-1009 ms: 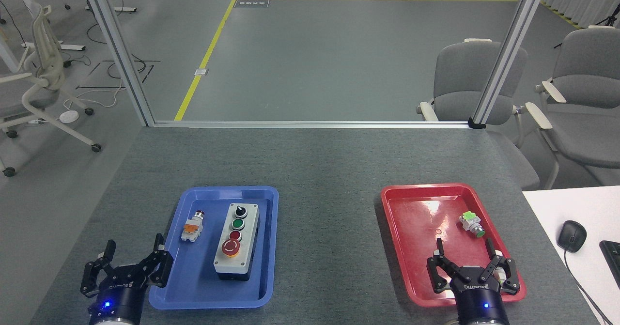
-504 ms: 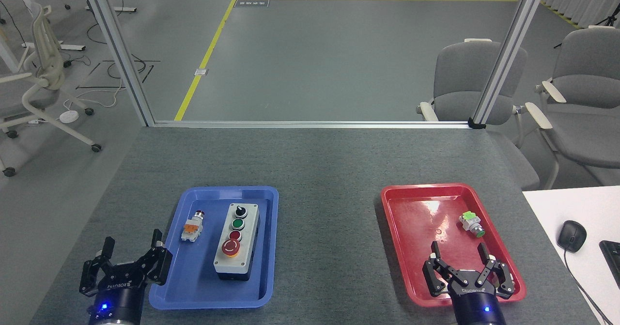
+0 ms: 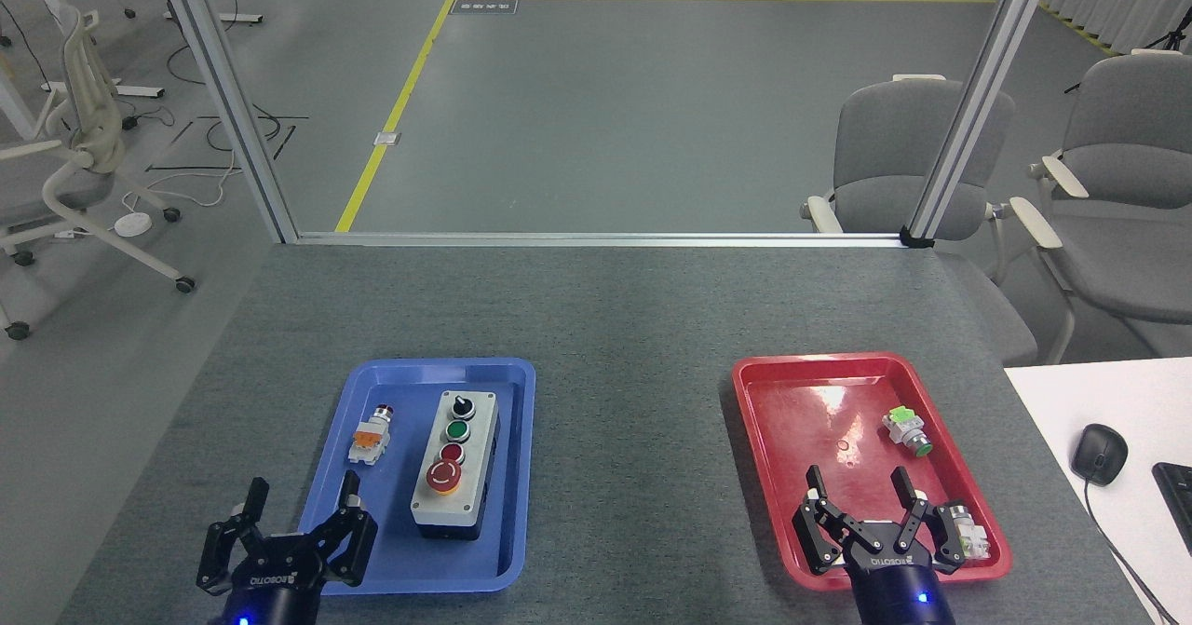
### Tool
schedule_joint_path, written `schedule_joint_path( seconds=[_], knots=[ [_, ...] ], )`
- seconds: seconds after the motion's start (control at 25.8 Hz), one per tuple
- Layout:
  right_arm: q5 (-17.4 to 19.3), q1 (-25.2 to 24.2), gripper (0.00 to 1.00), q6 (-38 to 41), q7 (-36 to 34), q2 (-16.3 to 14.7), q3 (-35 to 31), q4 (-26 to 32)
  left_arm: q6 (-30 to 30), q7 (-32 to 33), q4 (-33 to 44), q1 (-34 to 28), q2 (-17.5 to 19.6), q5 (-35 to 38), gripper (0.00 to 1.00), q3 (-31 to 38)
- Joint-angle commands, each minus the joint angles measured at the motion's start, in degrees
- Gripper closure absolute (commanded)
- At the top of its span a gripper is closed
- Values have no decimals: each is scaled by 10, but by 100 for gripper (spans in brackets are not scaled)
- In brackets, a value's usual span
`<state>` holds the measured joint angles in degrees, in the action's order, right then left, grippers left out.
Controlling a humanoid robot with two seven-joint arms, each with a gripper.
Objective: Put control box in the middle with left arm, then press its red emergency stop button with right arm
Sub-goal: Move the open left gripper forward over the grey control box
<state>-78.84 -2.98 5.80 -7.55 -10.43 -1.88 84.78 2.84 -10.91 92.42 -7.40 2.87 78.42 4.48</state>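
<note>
The control box (image 3: 455,465) lies in the blue tray (image 3: 372,571) — just right of the spread-fingered left gripper (image 3: 300,504).

A lab: taped floor lines (image 3: 400,103), aluminium frame posts (image 3: 223,94), office chairs (image 3: 894,150).

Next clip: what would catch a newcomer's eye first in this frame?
Two bright trays on the grey tabletop: a blue tray at left holding the control box, with its red emergency stop button nearest the robot, and a red tray at right. The left gripper and right gripper hover open at the near edge.
</note>
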Motion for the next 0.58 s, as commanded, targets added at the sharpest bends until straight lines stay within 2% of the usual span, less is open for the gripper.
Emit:
schedule_joint_path(
  seconds=[0.0,0.08,0.23,0.39,0.54],
  knots=[
    [6,1,3,4,-1,2,9,-1,-45,3,7,-10,-9,14,1,-60],
    [10,3,3,1,-1,2,13,-1,-75,3,4,-10,-13,31,1,-99],
    [46,12,3,-8,0,-2,35,-1,-123,2,-13,-9,-38,68,1,-159],
    [47,10,3,-8,-1,-2,35,-1,-127,0,-69,4,-81,117,1,-164],
    [47,7,3,-7,0,-2,35,-1,-139,-3,-156,67,-89,124,1,-163]
  ],
)
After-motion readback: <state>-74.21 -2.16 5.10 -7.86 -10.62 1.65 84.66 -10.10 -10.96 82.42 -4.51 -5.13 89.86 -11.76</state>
